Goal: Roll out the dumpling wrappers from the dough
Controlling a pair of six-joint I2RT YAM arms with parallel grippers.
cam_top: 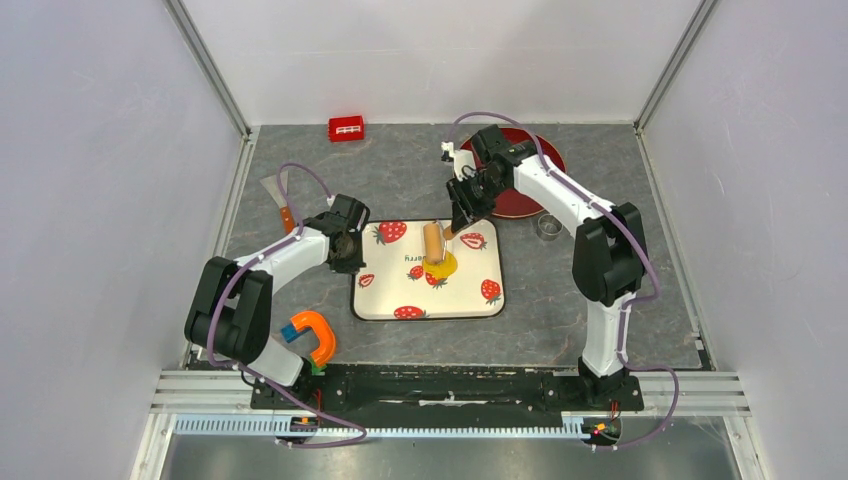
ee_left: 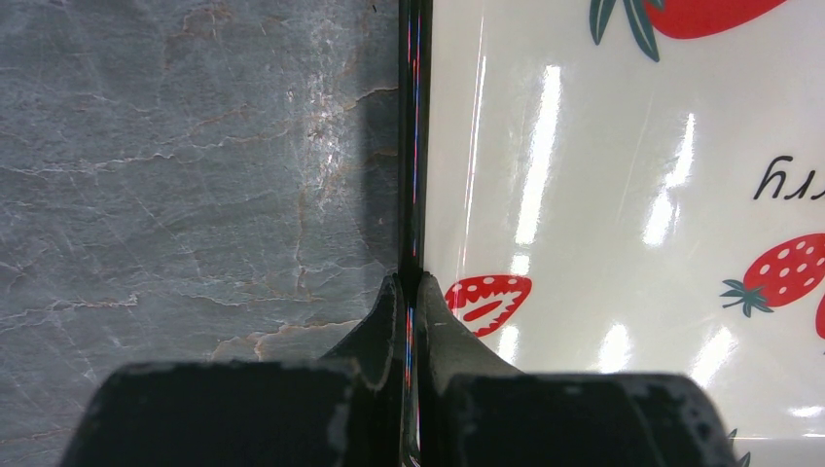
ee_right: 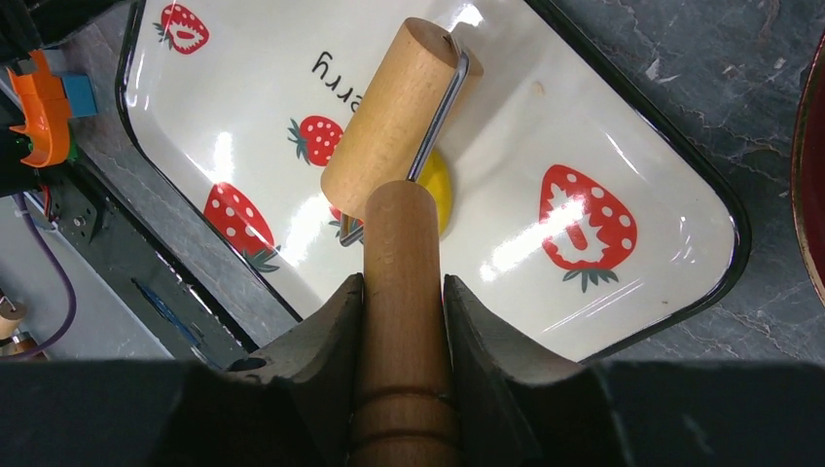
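Note:
The yellow dough (cam_top: 441, 267) is a flattened patch on the white strawberry-print tray (cam_top: 470, 300). The tan wooden roller (cam_top: 433, 242) rests on it and hides part of it. My right gripper (cam_top: 461, 224) is shut on the roller's handle. In the right wrist view the gripper (ee_right: 403, 284) clamps the handle (ee_right: 401, 233), the drum (ee_right: 389, 107) lies ahead, and dough (ee_right: 438, 180) shows beside it on the tray (ee_right: 545, 126). My left gripper (cam_top: 350, 250) is shut on the tray's left rim; in its own view the gripper (ee_left: 412, 284) pinches the black rim (ee_left: 412, 146). No round wrapper disc is visible.
A red plate (cam_top: 548, 160) lies at the back right, partly under the right arm. A small metal ring (cam_top: 547, 226) sits in front of it. A red box (cam_top: 346, 128) stands at the back. A scraper (cam_top: 280, 196) lies at the left. An orange C-shaped tool (cam_top: 314, 335) lies near the left base.

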